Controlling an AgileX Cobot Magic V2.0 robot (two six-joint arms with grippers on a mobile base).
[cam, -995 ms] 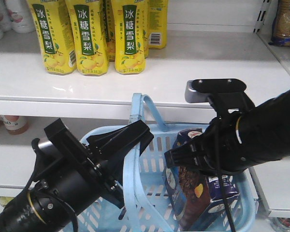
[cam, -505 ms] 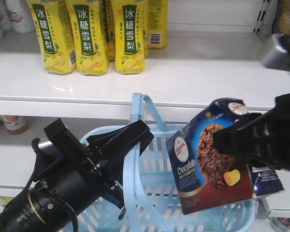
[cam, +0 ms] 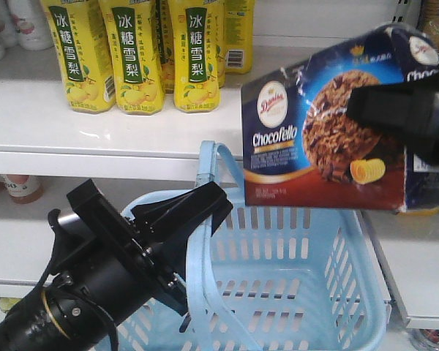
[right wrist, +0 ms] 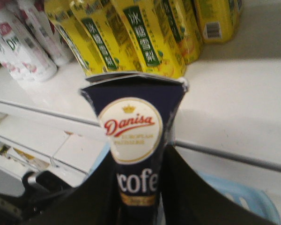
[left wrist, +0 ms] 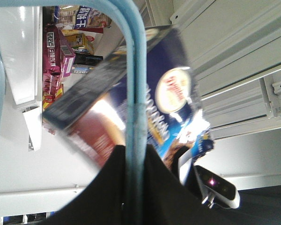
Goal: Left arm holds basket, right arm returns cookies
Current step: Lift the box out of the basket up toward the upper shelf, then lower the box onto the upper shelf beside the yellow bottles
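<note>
The light blue basket point(cam: 300, 300) hangs in front of the shelf by one hoop handle point(cam: 205, 183), and my left gripper point(cam: 197, 212) is shut on that handle. The left wrist view shows the handle point(left wrist: 136, 84) running straight between the black jaws of the left gripper point(left wrist: 135, 152). Above the basket's right side, at shelf height, the navy ChocoFello cookies box point(cam: 314, 124) is held tilted in the air. My right gripper point(cam: 384, 110) is shut on it. In the right wrist view the cookies box point(right wrist: 136, 126) stands between the jaws of the right gripper point(right wrist: 136, 187).
Yellow drink bottles point(cam: 139, 55) stand in a row at the back left of the white shelf point(cam: 278, 110). White bottles point(right wrist: 30, 42) stand further left. More packages point(cam: 435, 33) sit at the upper right. A lower shelf point(cam: 22, 241) lies behind my left arm.
The right gripper has lifted the cookies box out of the basket, up to shelf height. The left arm and the basket have stayed in place.
</note>
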